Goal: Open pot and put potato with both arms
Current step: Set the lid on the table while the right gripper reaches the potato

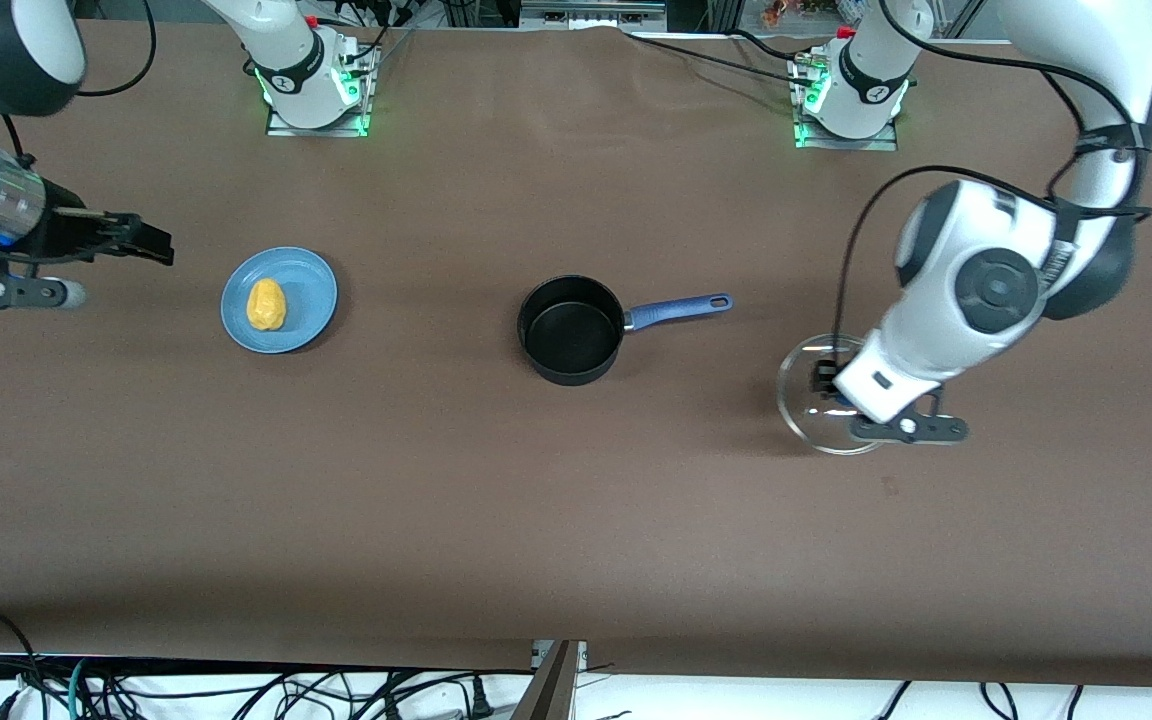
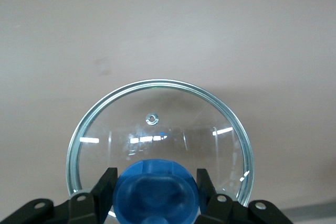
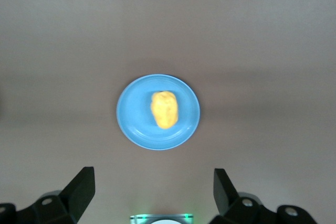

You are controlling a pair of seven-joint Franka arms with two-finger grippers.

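Your left hand (image 2: 155, 195) is moving well above the left arm's end of the bench (image 1: 576, 520), fingers straddling the glass lid's (image 1: 808, 395) blue knob (image 2: 155, 190). Mid-bench, the pot (image 1: 570, 330) stands uncovered. The potato (image 1: 266, 304) rests on its blue plate (image 1: 308, 290). Your right hand (image 3: 155, 192) hangs spread wide, holding nothing.

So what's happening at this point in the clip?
The pot stands open mid-table. The left gripper is holding the glass lid above the table toward the left arm's end, fingers around its blue knob. The right gripper hangs open near the plate, where the potato lies untouched.
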